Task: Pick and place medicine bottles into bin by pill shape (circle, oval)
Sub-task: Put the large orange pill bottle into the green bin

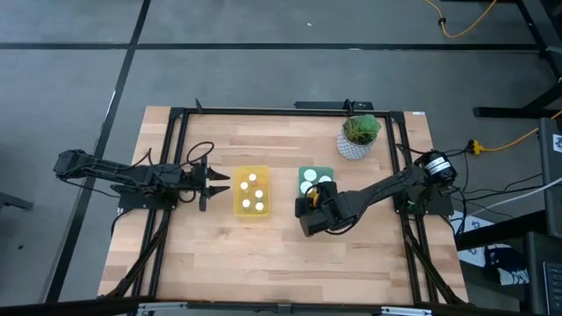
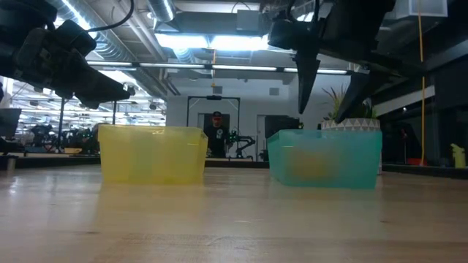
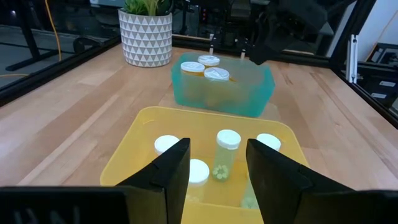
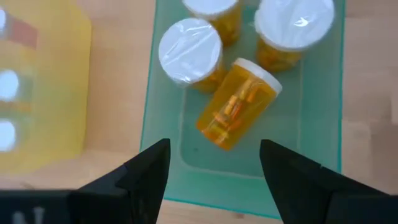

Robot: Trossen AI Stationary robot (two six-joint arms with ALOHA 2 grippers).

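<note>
Wooden surface (image 1: pixel 219 254): right claw (image 4: pixel 214 163) hangs open and empty over tipped bottle (image 4: pixel 237 103) in green bin (image 4: pixel 314 158); going lower could bump it; left claw (image 3: pixel 217 163) open too

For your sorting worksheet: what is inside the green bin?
The green bin holds four orange white-capped bottles, one lying on its side. Pill shapes are unclear.

On the pale wooden slatted table (image 1: pixel 263 254), a shallow yellow plastic bin (image 1: pixel 251 192) holds five white-capped medicine bottles (image 1: pixel 253 178). Just beside it sits a green plastic bin (image 1: pixel 316 171) with white caps showing, its near part covered by the right gripper (image 1: pixel 307 209), whose fingers I cannot make out. The left gripper (image 1: pixel 218 183) hovers open, just beside the yellow bin. A white patterned pot with a green plant (image 1: pixel 358 138) stands near the far edge.
</note>
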